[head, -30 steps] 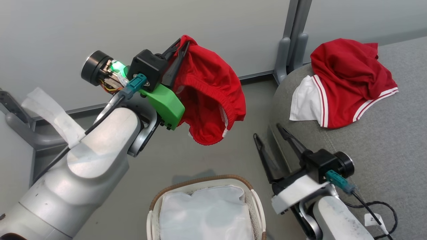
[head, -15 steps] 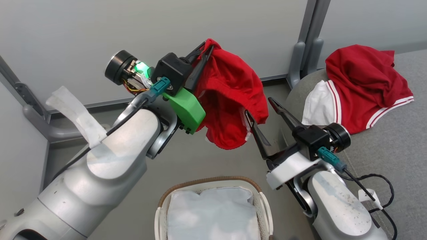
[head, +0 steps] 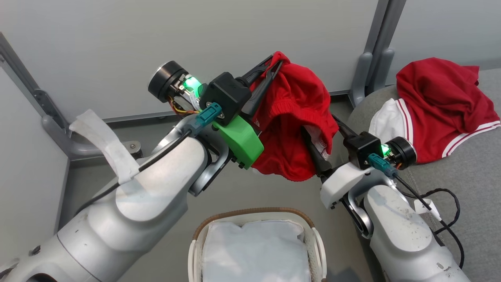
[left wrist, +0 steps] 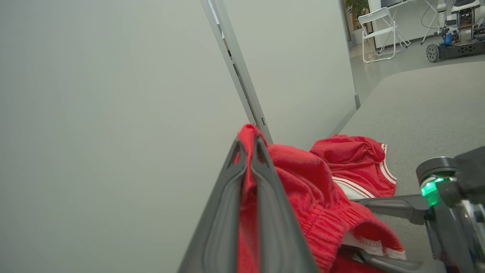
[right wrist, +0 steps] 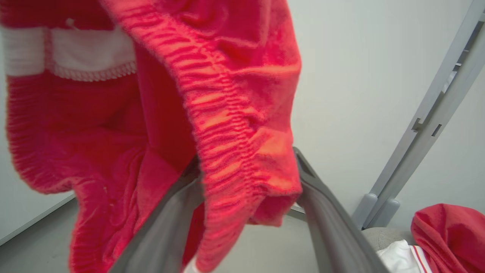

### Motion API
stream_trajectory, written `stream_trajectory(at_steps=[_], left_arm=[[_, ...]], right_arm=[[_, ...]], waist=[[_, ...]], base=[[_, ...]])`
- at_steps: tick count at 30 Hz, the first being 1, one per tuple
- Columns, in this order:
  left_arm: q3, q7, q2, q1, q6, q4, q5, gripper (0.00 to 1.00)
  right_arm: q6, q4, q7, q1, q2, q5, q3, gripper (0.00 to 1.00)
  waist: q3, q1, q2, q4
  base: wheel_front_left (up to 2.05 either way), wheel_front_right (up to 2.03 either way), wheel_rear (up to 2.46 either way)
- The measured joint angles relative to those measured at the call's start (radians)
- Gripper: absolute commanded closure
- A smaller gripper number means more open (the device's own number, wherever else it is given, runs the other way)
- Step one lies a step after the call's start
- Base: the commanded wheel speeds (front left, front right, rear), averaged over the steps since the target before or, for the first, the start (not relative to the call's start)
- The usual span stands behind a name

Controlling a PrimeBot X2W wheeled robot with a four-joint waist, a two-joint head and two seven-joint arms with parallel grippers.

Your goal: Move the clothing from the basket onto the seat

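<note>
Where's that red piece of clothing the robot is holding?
Mid head view, the red garment hangs from the shut left gripper, its waistband between the open right gripper's fingers, left of the seat.

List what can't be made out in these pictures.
- Basket: near end cut off by the head view's bottom edge.
- Under the liner: head view, the sheet covers it.
- Right jaws' tips: head view, behind the held garment.
- Seat garment: any print is lost in folds, and the right wrist view's corner crops it.
</note>
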Motion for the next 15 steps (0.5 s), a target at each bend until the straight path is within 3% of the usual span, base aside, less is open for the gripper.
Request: stream_trajectory(at_steps=[1, 2, 4, 15], left_arm=[[-0.001, 0.0, -0.001, 0.002, 0.0, -0.006, -0.003, 1.0], [-0.001, 0.0, -0.001, 0.006, 0.0, -0.011, -0.004, 1.0], [-0.001, 0.0, 0.001, 0.012, 0.002, -0.016, -0.008, 1.0], [0.056, -0.059, 0.014, 0.127, 0.037, 0.014, -0.101, 1.0]], right_arm=[[0.0, 0.009, 0.0, -0.006, 0.001, 0.005, 0.004, 0.0], [0.0, 0.016, 0.0, -0.013, 0.001, 0.008, 0.007, 0.53], [0.0, 0.026, 0.0, -0.023, 0.0, 0.023, 0.016, 1.0], [0.0, -0.002, 0.0, -0.032, 0.0, 0.04, 0.01, 1.0]], waist=[[0.001, 0.0, 0.0, 0.002], [0.001, 0.0, 0.0, 0.003], [0.002, 0.0, 0.0, 0.006], [0.016, 0.0, 0.0, 0.001]], base=[[0.0, 0.0, 0.0], [0.0, 0.0, 0.0], [0.0, 0.0, 0.0], [0.0, 0.0, 0.0]])
